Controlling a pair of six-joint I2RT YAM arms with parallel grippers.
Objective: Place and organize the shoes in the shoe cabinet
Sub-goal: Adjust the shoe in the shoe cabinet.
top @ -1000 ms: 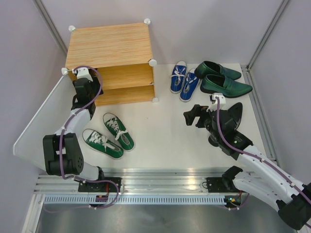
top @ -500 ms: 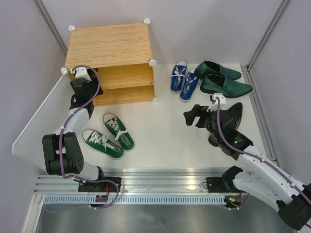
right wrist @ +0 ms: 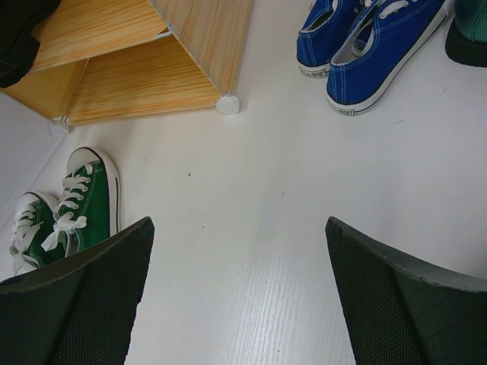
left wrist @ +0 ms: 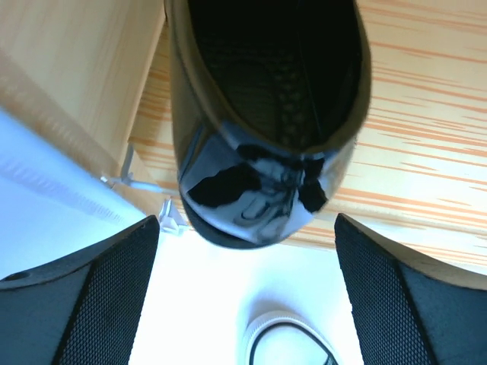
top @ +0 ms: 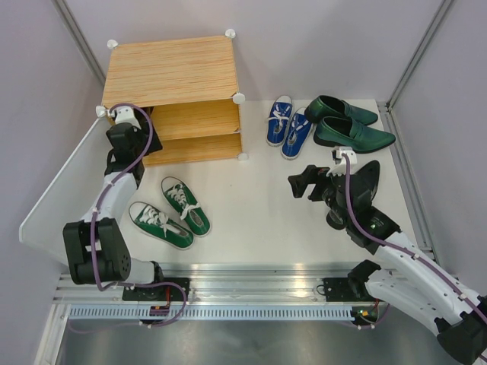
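Wood-grain shelf (left wrist: 426, 114) bears a black boot (left wrist: 259, 182); left gripper (left wrist: 245, 222) and right gripper (right wrist: 238, 222) gape empty

Bright, even light falls from above, leaving only short, soft shadows beside the shoes (top: 186, 211) on the white table (top: 259, 198). The overhead view is sharp. In the left wrist view the table is blown out to plain white, the glossy black boot (left wrist: 251, 190) carries white glare patches, and the wood of the cabinet (left wrist: 426, 114) looks slightly soft.
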